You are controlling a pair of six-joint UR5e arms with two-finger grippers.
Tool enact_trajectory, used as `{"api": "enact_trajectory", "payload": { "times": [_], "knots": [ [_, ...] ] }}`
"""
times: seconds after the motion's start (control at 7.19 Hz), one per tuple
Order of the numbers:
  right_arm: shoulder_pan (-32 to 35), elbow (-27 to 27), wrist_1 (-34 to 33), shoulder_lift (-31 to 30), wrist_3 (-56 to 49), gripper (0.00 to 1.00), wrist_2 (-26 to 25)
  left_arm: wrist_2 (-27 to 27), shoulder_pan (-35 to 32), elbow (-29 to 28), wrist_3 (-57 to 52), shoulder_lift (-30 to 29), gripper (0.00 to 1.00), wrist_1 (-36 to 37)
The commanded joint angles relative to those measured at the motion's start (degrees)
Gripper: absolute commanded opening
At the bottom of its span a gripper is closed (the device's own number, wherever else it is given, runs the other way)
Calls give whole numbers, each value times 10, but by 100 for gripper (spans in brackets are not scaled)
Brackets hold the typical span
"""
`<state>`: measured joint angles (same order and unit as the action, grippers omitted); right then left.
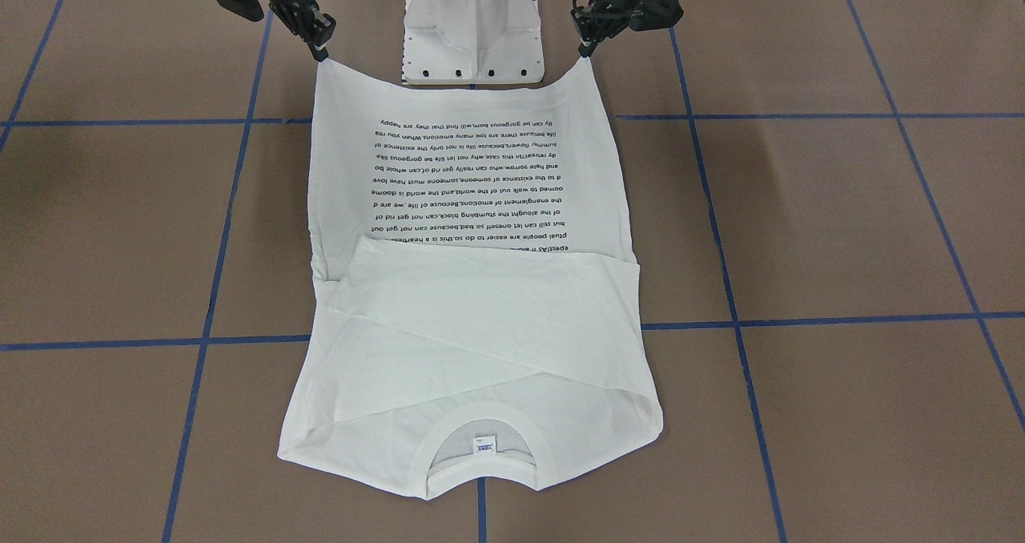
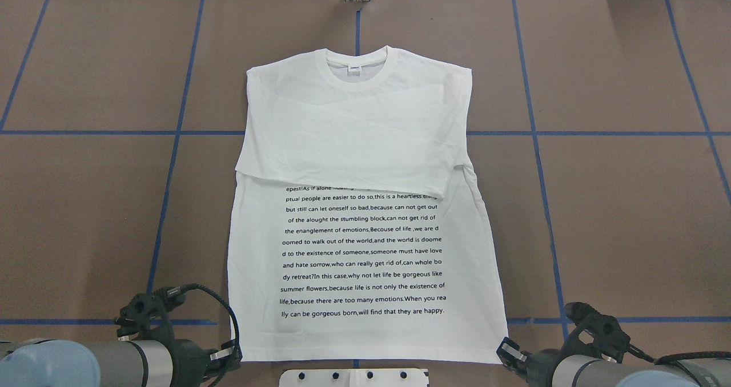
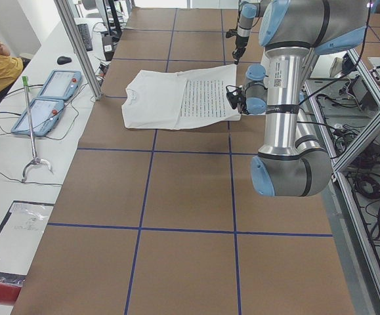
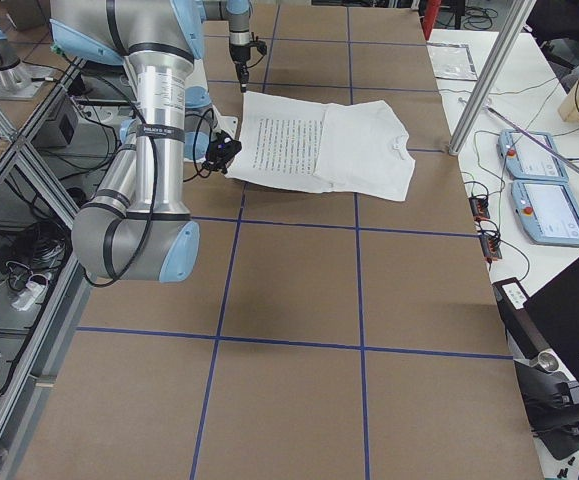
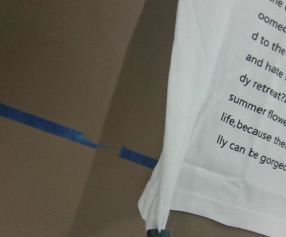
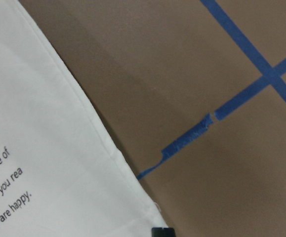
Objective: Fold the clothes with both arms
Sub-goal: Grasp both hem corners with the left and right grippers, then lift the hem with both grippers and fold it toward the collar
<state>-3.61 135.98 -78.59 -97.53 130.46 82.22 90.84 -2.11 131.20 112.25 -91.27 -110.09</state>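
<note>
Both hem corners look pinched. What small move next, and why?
Probably lift the left gripper and right gripper together a little, toward the collar: each pinches a hem corner of the shirt, whose sleeves already lie folded across the chest.

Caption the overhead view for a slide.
Left gripper and right gripper pinch hem corners of a white T-shirt, sleeves folded in.

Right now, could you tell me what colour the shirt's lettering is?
Black lettering on the white shirt; clearest in the overhead exterior view.
</note>
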Motion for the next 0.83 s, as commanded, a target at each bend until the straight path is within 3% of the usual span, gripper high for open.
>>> {"api": "enact_trajectory", "payload": {
  "times": [0.0,0.14,0.28,0.42,0.56,0.7],
  "knots": [
    [3,67,-69,-1,7,0,1,3,0,93,6,0,0,63],
    [64,73,-72,1,-3,0,9,4,-26,103,-4,-7,0,81],
    [133,61,-76,30,-33,0,61,9,-72,96,-62,-24,0,82],
    [242,27,-115,104,-124,0,151,24,-149,73,-141,-57,0,84],
    [336,-30,-195,215,-203,0,217,60,-215,11,-184,-91,0,83],
    [392,-96,-257,303,-282,0,235,69,-268,-69,-220,-161,0,83]
  ]
}}
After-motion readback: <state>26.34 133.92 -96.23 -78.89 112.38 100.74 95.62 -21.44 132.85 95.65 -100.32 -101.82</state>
